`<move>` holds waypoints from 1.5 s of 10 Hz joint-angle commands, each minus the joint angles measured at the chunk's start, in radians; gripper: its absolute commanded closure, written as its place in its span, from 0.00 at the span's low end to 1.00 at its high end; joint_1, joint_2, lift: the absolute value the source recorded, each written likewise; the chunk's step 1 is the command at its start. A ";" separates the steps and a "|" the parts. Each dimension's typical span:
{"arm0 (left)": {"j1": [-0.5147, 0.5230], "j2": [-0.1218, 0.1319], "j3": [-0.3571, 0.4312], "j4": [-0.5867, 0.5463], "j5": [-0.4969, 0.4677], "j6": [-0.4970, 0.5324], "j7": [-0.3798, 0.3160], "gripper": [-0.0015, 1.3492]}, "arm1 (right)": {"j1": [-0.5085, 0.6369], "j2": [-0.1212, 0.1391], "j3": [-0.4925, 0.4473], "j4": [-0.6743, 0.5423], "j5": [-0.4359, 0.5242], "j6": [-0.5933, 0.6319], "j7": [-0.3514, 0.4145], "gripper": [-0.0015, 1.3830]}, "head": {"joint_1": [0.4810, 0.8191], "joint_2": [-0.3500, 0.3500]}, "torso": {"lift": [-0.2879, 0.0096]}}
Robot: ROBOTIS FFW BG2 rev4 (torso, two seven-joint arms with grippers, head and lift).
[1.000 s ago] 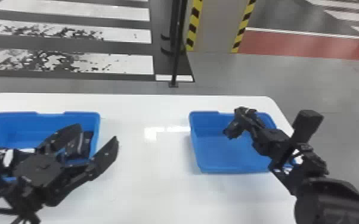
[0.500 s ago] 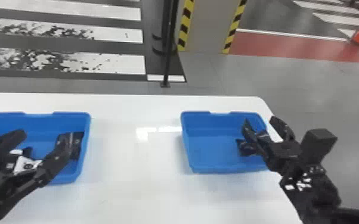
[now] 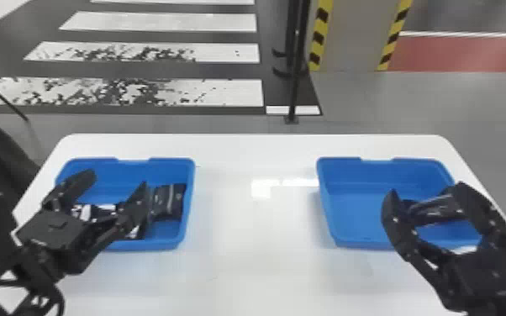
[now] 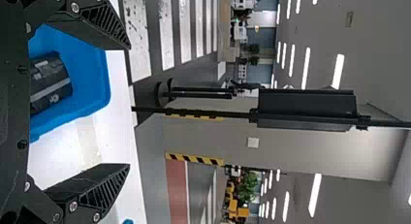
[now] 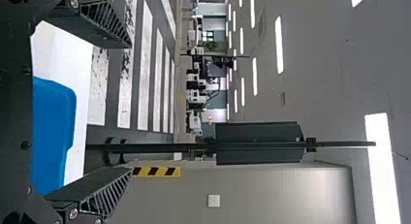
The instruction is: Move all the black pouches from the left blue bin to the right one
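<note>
Head view: one black pouch [image 3: 167,202] sits against the right wall of the left bin [image 3: 172,164], apparently long front to back; another [image 3: 437,211] lies sideways in the right bin [image 3: 340,197]. I can't count the dark things under the left claw [image 3: 117,180]. It and the right claw [image 3: 426,191] gape wide, gripping nothing, above the table [image 3: 256,260].

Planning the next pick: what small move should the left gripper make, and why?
I'd probably shift the left gripper a little to the robot's right, to line up with the black pouch by the right wall of the left blue bin. Its fingers are open and hold nothing, and in the head view that pouch lies just right of them.
</note>
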 commanded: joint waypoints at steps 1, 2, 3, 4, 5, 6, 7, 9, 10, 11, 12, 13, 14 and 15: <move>-0.083 0.013 -0.007 0.069 -0.023 0.079 0.001 0.14 | 0.054 0.005 0.027 -0.032 -0.023 -0.002 0.000 0.09 | 0.63 0.53 | 0.50; -0.149 0.028 -0.025 0.135 -0.035 0.096 0.003 0.14 | 0.056 0.005 0.035 -0.024 -0.027 -0.002 0.000 0.09 | 0.63 0.56 | 0.50; -0.203 0.037 -0.029 0.184 -0.063 0.118 0.009 0.14 | 0.056 0.002 0.043 -0.022 -0.031 -0.002 0.002 0.09 | 0.63 0.57 | 0.50; -0.259 0.045 -0.035 0.253 -0.063 0.169 0.012 0.14 | 0.056 0.002 0.049 -0.019 -0.035 -0.002 0.003 0.09 | 0.63 0.58 | 0.50; -0.311 0.051 -0.047 0.312 -0.069 0.216 0.013 0.14 | 0.056 0.001 0.051 -0.017 -0.039 -0.002 0.003 0.09 | 0.63 0.60 | 0.50; -0.350 0.054 -0.059 0.359 -0.085 0.260 0.018 0.14 | 0.056 0.001 0.051 -0.014 -0.041 0.001 0.003 0.09 | 0.63 0.61 | 0.50; -0.397 0.060 -0.083 0.413 -0.085 0.324 0.022 0.14 | 0.056 0.002 0.051 -0.012 -0.045 0.001 0.005 0.09 | 0.63 0.61 | 0.50; -0.480 0.071 -0.129 0.521 -0.089 0.405 0.024 0.14 | 0.056 0.001 0.053 -0.007 -0.051 0.001 0.005 0.09 | 0.63 0.60 | 0.50; -0.512 0.076 -0.149 0.562 -0.093 0.427 0.026 0.14 | 0.054 0.001 0.053 -0.005 -0.055 0.001 0.005 0.09 | 0.63 0.59 | 0.50; -0.549 0.082 -0.169 0.599 -0.097 0.452 0.026 0.14 | 0.054 0.001 0.053 -0.005 -0.057 0.001 0.005 0.09 | 0.63 0.58 | 0.50; -0.576 0.086 -0.185 0.626 -0.095 0.481 0.026 0.14 | 0.052 0.001 0.053 -0.002 -0.061 0.001 0.005 0.09 | 0.63 0.57 | 0.50; -0.595 0.086 -0.195 0.648 -0.095 0.511 0.026 0.15 | 0.052 0.001 0.055 0.000 -0.065 0.001 0.005 0.09 | 0.63 0.56 | 0.50; -0.608 0.086 -0.197 0.673 -0.091 0.515 0.026 0.16 | 0.052 0.001 0.055 0.003 -0.067 0.003 0.005 0.09 | 0.63 0.56 | 0.50; -0.618 0.086 -0.205 0.690 -0.085 0.530 0.026 0.21 | 0.052 0.001 0.055 0.003 -0.071 0.003 0.005 0.09 | 0.63 0.55 | 0.50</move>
